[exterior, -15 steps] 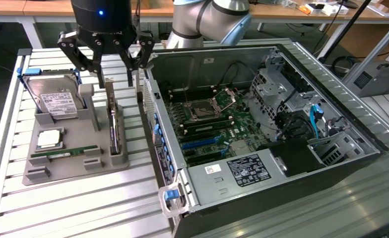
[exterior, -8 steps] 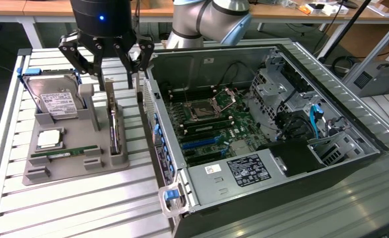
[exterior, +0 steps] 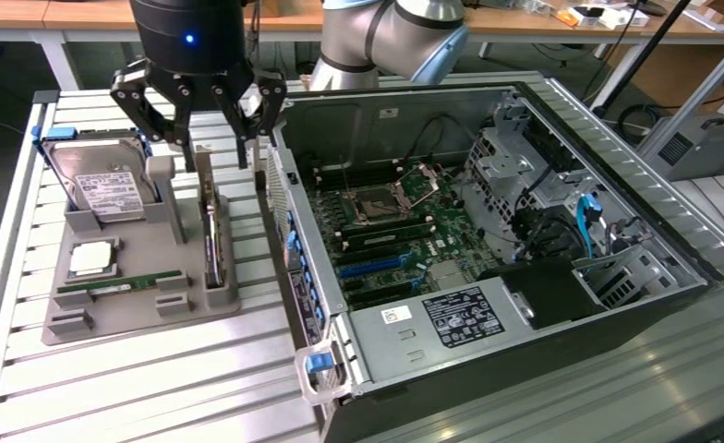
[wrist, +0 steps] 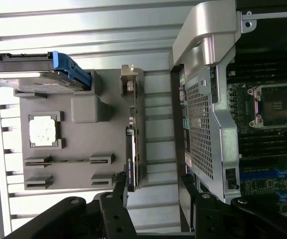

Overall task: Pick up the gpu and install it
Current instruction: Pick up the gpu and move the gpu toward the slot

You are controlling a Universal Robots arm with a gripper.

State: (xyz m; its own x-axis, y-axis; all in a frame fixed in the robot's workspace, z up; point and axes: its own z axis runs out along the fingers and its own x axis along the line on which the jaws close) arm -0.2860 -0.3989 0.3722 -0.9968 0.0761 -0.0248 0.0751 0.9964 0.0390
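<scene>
Your end effector (exterior: 208, 157) hangs spread wide and empty above the gpu (exterior: 214, 242). The card is likely light, stiff and fragile; pinch its flat faces near the upper edge.

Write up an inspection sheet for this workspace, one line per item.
Surface: slatted metal table with a grey holder tray on it.
Job's things: gpu stands on edge in the tray's slots, beside the open computer case; not installed.
Clutter: hard drive, processor chip and memory stick, all in the tray.
Grippers: claw open, empty, above the gpu's end.
Cables: blue cable and black cables inside the case.
Surroundings: wooden desks behind the table.
</scene>
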